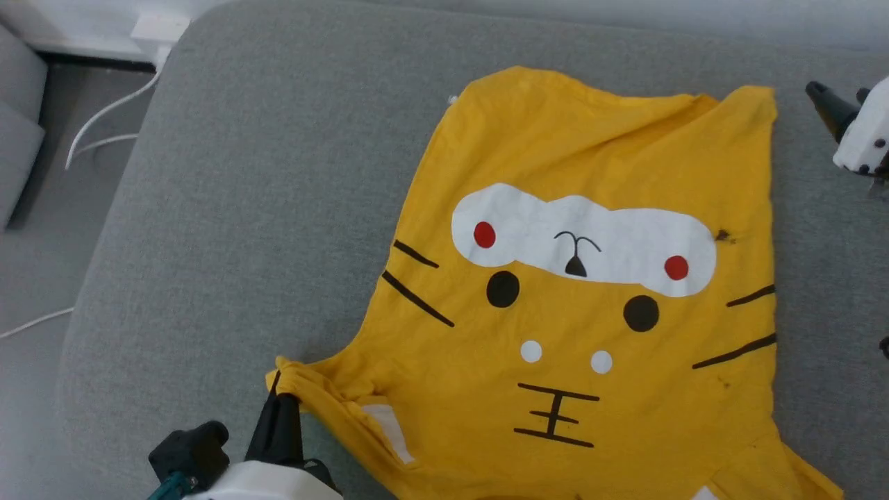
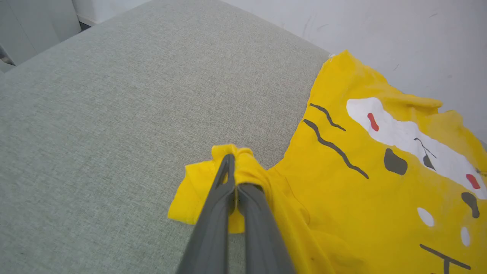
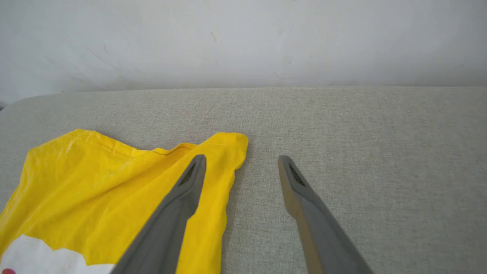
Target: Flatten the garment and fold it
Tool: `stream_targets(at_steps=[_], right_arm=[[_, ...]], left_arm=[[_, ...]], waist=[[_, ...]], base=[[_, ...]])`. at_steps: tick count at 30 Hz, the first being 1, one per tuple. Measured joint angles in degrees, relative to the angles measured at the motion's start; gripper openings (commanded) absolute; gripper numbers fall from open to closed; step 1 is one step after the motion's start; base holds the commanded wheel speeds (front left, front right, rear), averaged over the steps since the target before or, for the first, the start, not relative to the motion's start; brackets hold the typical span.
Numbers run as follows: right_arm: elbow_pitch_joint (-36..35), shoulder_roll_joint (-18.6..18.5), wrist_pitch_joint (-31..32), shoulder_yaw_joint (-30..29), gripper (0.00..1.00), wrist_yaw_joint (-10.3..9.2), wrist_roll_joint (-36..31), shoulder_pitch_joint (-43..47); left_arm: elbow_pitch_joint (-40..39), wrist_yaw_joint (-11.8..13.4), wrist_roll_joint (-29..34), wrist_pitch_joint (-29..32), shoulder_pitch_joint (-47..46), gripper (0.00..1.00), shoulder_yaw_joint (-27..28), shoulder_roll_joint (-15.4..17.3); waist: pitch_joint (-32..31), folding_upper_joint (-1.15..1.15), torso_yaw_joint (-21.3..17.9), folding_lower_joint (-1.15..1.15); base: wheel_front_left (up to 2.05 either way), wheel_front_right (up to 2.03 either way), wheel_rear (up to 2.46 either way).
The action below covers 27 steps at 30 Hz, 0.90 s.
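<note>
Here, left gripper low, pinching garment

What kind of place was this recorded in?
Probably an indoor living space or lab mock-up: a grey upholstered cushion before a plain white wall, white cables trailing on the floor beside it.
</note>
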Motion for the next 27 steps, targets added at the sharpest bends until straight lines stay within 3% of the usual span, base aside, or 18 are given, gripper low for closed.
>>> stream_targets(at_steps=[9,15,16,17,18,19,20,27], right_arm=[[7.2,-1.5,6.5,3.9,1.00,0.00,-0.2,-8.1],[13.1,-2.4,12.0,2.9,1.00,0.00,-0.8,-11.8],[14.1,-2.6,13.5,2.7,0.64,0.00,-0.9,-12.6],[15.1,-2.9,14.9,2.4,0.38,0.00,-1.1,-13.5],[16.0,-3.0,15.9,2.1,0.38,0.00,-1.3,-14.2],[16.8,-3.0,16.3,1.8,0.07,-0.01,-1.5,-14.7],[17.4,-3.0,16.3,1.5,0.00,-0.01,-1.7,-14.8],[17.2,-1.3,13.1,3.1,0.00,-0.02,-2.4,-12.4]], left_arm=[[1.7,-1.1,0.0,-2.1,-2.9,0.00,-0.9,-1.7],[3.5,-1.1,0.4,-2.6,-3.3,0.00,-1.0,-1.9],[3.7,-1.1,0.4,-2.7,-3.3,0.00,-1.0,-1.9],[3.8,-1.1,0.4,-2.7,-3.3,0.00,-1.0,-1.9],[4.0,-1.1,0.4,-2.9,-3.3,0.00,-1.1,-1.9],[4.1,-1.1,0.4,-2.9,-3.3,0.00,-1.1,-2.0],[4.1,-1.1,0.4,-2.9,-3.3,0.00,-1.2,-2.0],[5.7,-1.1,0.4,-3.0,-3.4,0.00,-1.3,-2.0]], waist=[[7.7,0.00,4.2,-0.01],[10.3,0.00,6.7,-0.04],[10.5,0.00,7.0,-0.04],[10.6,0.00,7.3,-0.04],[10.7,0.00,7.5,-0.04],[10.5,0.00,7.7,-0.03],[10.4,0.00,7.7,-0.03],[7.8,0.00,7.8,-0.01]], base=[[0.00,0.00,0.00],[0.00,0.00,0.00],[0.00,0.00,0.00],[0.00,0.00,0.00],[0.00,0.00,0.00],[0.00,0.00,0.00],[0.00,0.00,0.00],[0.00,0.00,0.00]])
